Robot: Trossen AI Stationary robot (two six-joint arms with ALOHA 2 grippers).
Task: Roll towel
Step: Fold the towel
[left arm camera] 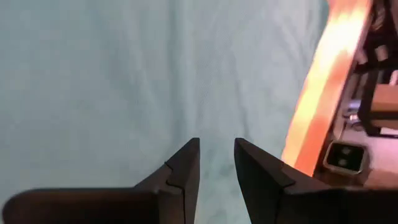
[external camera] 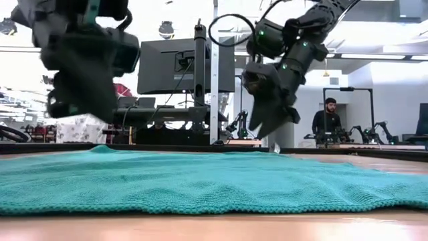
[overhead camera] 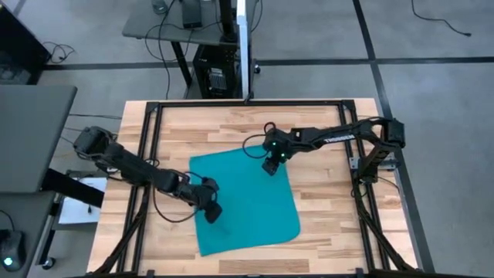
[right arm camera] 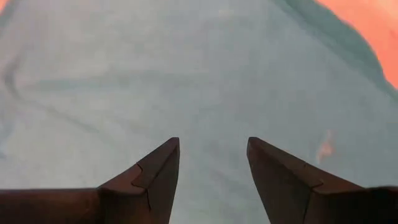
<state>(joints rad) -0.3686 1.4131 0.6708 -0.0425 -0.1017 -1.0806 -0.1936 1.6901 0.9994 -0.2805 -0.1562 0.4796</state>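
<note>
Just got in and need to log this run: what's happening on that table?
A teal towel lies spread flat on the wooden table, not rolled at all. The left pincer hovers over the towel's left part, the right pincer over its far edge. Both are open above the cloth and hold nothing.

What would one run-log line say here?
towel: flat, unrolled | left gripper: open, above towel | right gripper: open, above towel

Grey tiled floor (overhead camera: 432, 46) surrounds a wooden worktop (overhead camera: 332, 123); a dark monitor (external camera: 170, 63) and a standing person (external camera: 326, 120) behind.
</note>
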